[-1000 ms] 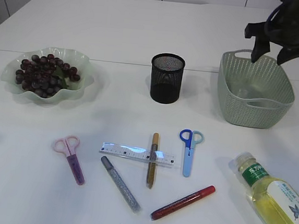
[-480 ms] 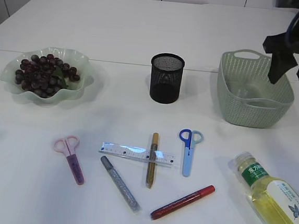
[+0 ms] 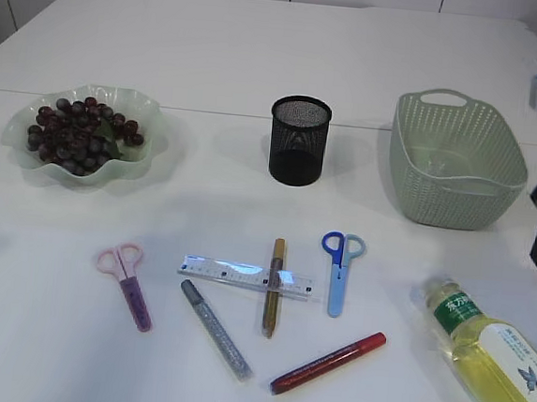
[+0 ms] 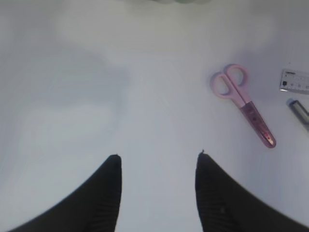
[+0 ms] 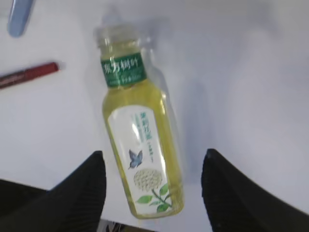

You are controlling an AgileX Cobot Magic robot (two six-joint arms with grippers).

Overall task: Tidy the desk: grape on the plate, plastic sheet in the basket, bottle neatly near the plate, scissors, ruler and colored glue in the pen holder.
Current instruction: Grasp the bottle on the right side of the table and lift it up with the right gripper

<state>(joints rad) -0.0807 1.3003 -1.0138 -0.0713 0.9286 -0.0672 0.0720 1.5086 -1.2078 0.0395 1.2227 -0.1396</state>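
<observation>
1. at the far left of your desk, the grapes (image 3: 79, 134) lay piled on the pale green plate (image 3: 21, 153).
2. your left gripper (image 4: 157, 162) hung over bare table with its jaws parted and nothing between them; the pink scissors (image 4: 243, 103) lay to its right, apart from it.
3. near the front you had the ruler (image 3: 245, 277) lying flat, with the gold glue pen (image 3: 273, 287) across it and the silver glue pen (image 3: 216, 330) just beside its left end.
4. behind them the black pen holder (image 3: 299, 140) stood upright.
5. the blue scissors (image 3: 340, 269) and the red glue pen (image 3: 328, 363) lay right of the ruler.
6. the green basket (image 3: 457, 159) sat at the back right; what it held, if anything, you could not tell.
7. your right gripper (image 5: 152, 162) hovered released above the bottle (image 5: 139, 125), which lay on its side near the front right corner, well apart from the plate.
</observation>
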